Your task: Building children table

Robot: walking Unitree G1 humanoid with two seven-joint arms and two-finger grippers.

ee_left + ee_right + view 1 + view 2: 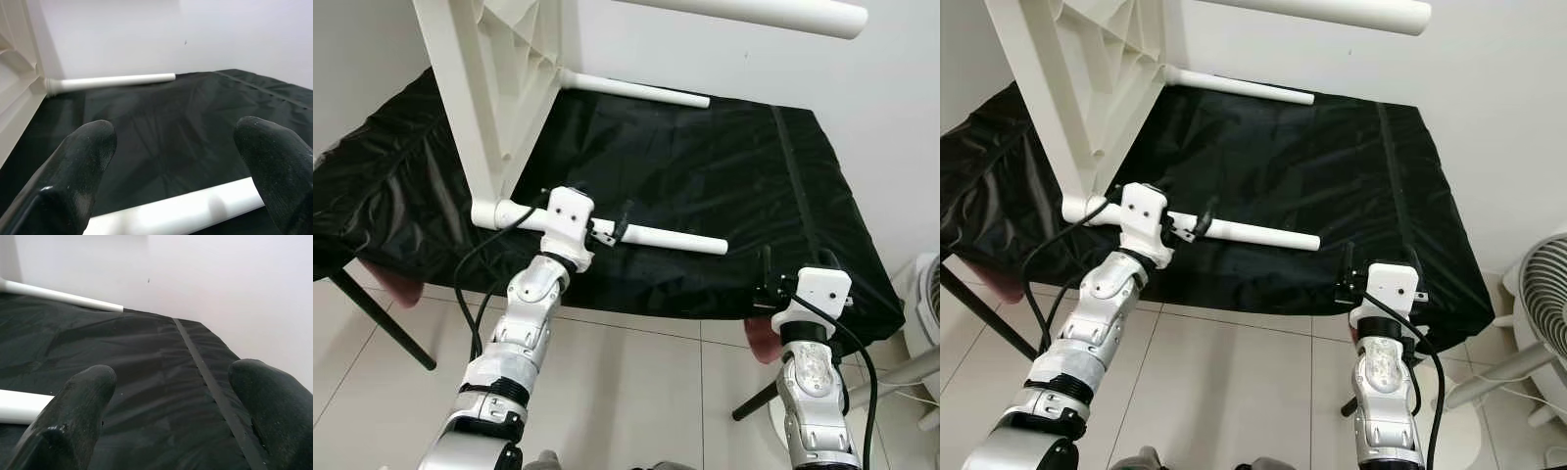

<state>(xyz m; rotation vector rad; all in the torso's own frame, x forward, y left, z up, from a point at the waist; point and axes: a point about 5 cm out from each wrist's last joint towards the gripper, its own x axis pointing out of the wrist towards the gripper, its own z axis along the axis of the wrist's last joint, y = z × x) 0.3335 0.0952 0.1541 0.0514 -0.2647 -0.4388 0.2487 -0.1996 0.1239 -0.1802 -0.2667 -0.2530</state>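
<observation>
Left eye view: a white plastic tabletop stands on its edge in the upper left of the frame, resting on a black cloth that covers a work surface. A white leg juts sideways from its lower corner across the centre of the frame; another leg lies along the cloth by the wall, and a third crosses the top edge. The left gripper, left of centre, sits at the near leg with its fingers spread along it, not clenched. The right gripper, at lower right, hangs at the cloth's front edge. A fan stands at the right edge, on a tiled floor.

Right eye view: the same scene sits a little further left in the frame. The right gripper's fingers are too small and dark here to tell their state.

Left wrist view: two black fingertips stand wide apart in the lower corners, with the near leg passing behind them along the bottom edge, released.

Right wrist view: two black fingertips stand wide apart over the cloth, holding nothing. The near leg's tip shows at the lower left edge.
</observation>
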